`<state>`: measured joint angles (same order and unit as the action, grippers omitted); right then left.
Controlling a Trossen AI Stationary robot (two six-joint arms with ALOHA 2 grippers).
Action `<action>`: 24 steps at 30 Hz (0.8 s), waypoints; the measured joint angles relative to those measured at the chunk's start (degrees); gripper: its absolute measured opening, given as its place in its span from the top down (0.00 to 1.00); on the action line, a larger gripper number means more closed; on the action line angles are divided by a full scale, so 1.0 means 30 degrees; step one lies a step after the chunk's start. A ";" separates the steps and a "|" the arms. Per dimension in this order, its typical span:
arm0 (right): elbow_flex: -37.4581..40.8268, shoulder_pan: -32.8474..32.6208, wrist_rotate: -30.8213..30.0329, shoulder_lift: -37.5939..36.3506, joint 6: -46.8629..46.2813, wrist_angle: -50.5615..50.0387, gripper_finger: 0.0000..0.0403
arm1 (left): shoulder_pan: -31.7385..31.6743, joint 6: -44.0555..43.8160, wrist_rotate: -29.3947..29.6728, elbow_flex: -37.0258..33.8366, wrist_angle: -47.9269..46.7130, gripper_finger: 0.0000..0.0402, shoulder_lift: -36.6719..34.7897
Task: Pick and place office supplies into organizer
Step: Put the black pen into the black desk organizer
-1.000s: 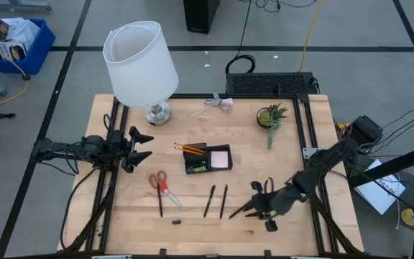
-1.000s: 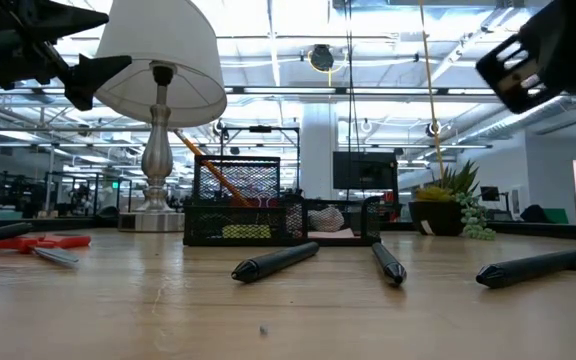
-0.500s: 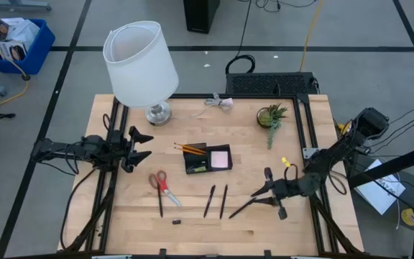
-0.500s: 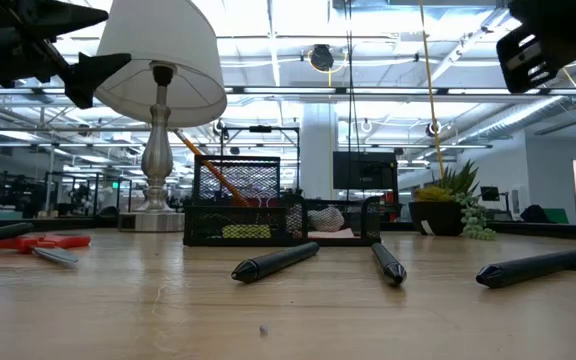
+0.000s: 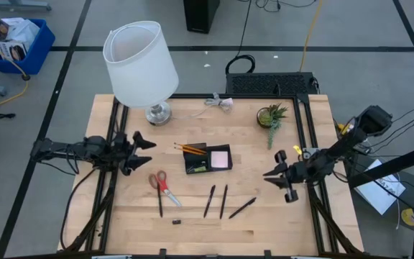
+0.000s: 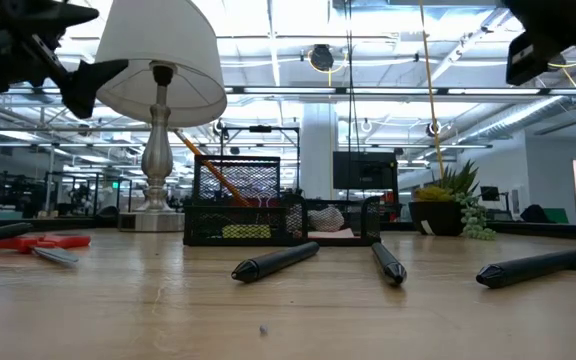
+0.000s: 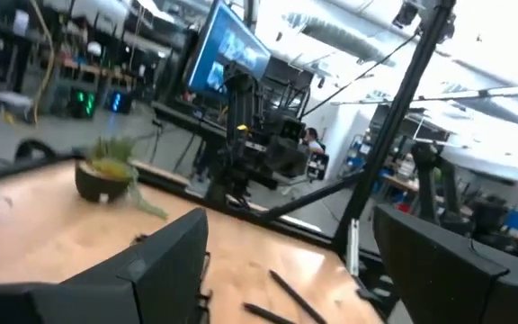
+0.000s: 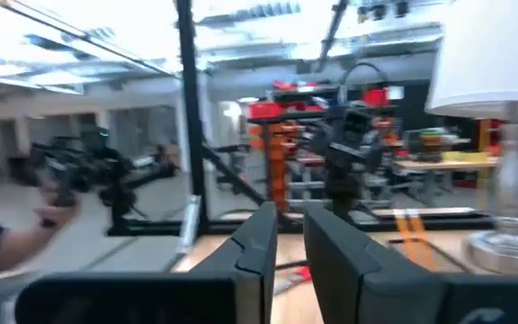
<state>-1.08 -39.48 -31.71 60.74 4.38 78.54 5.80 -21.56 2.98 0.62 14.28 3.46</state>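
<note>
High view: the right end effector (image 5: 284,178) hangs over the right part of the pale wooden worktop (image 5: 279,223), carrying nothing. The nearest supply, a slim black pen (image 5: 242,208), lies toward the front edge and inward of it, its long axis running diagonally. Two more slim black pens (image 5: 216,201) lie just beyond, side by side. The low black compartmented organizer (image 5: 208,159) sits mid-worktop. The left end effector (image 5: 141,147) waits at the left edge, fingers spread wide, nearer the red-handled scissors (image 5: 160,183).

Low view: three pens rest flat in front of the organizer.

Right wrist view: the fingers (image 8: 252,247) stand nearly together, a narrow gap between, pinching nothing.

Judgement: the right arm is better placed for the diagonal pen.
</note>
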 joint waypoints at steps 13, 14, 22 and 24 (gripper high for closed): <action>0.0042 0.0168 -0.2478 -0.0657 0.1299 -0.3444 0.89 | 0.0022 -0.2925 -0.0991 0.0000 -0.0765 0.21 0.3489; 0.0042 0.0168 -0.2982 -0.0667 0.1299 -0.3835 0.89 | 0.0033 -0.3109 -0.0992 0.0000 -0.0753 0.21 0.3786; 0.0057 0.0168 -0.3917 -0.0660 0.1292 -0.5653 0.89 | 0.1470 -0.5064 -0.0949 0.0447 -0.0590 0.21 0.5504; 0.0057 0.0168 -0.3917 -0.0660 0.1292 -0.5721 0.89 | 0.2102 -0.6414 -0.0240 0.0690 -0.0590 0.21 0.5696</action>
<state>-0.91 -38.98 -43.46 58.76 8.25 61.38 12.11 -40.80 2.26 2.69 12.51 20.55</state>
